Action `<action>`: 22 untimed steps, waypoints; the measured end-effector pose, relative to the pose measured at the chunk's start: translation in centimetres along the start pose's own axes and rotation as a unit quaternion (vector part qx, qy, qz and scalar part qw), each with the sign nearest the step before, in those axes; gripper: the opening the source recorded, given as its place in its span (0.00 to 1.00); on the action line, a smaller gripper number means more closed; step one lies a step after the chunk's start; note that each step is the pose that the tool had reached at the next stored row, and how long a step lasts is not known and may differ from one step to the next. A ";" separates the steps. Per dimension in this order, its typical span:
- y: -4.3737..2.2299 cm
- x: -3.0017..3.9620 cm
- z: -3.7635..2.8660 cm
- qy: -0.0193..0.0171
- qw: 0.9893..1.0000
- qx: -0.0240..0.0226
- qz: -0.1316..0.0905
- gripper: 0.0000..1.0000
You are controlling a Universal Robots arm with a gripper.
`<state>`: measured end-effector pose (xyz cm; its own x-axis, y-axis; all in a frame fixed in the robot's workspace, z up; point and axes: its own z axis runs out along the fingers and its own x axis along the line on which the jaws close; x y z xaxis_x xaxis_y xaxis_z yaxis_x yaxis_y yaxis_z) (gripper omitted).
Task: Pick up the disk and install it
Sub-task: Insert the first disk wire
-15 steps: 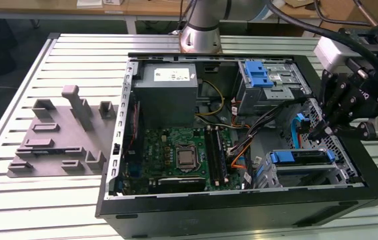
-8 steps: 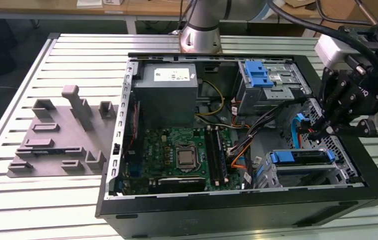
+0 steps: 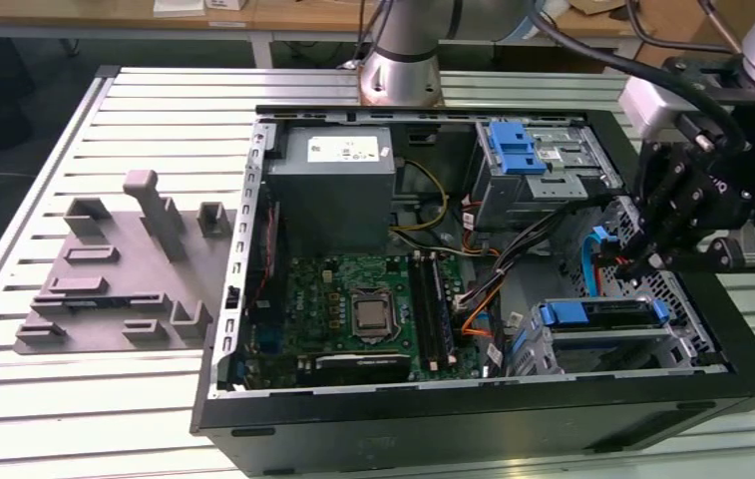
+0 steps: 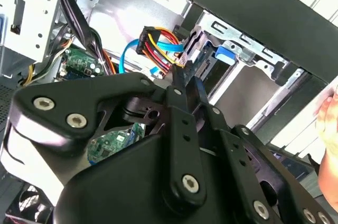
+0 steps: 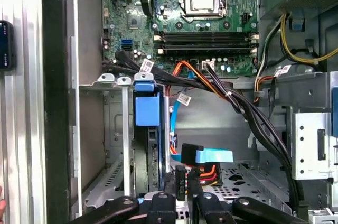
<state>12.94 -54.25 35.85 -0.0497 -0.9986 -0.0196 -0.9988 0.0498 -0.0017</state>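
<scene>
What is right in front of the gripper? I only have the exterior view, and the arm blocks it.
Observer: In the second wrist view, the gripper points at a plug with red, yellow and orange wires.
Operator: Is there a data cable near it too?
Observer: Yes. The first wrist view shows a flat blue connector just beyond the gripper.
Operator: Is anyone close to the case?
Observer: A hand shows in the second wrist view, near the case's metal frame.
</scene>
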 end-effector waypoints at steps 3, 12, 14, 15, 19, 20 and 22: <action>0.29 -0.01 0.22 0.000 1.000 0.009 0.001 0.24; 1.12 0.06 0.45 0.002 1.000 0.026 0.000 0.24; 1.23 0.07 0.50 0.001 1.000 0.027 0.000 0.24; 1.23 0.07 0.52 0.001 1.000 0.027 0.000 0.24; 1.24 0.07 0.66 0.001 1.000 0.027 0.000 0.24; 1.24 0.07 0.71 0.001 1.000 0.027 0.000 0.24; 1.24 0.07 0.81 0.001 1.000 0.027 0.000 0.16</action>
<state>11.70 -54.24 35.03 -0.0506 -0.9986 -0.0168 -0.9972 0.0514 -0.0547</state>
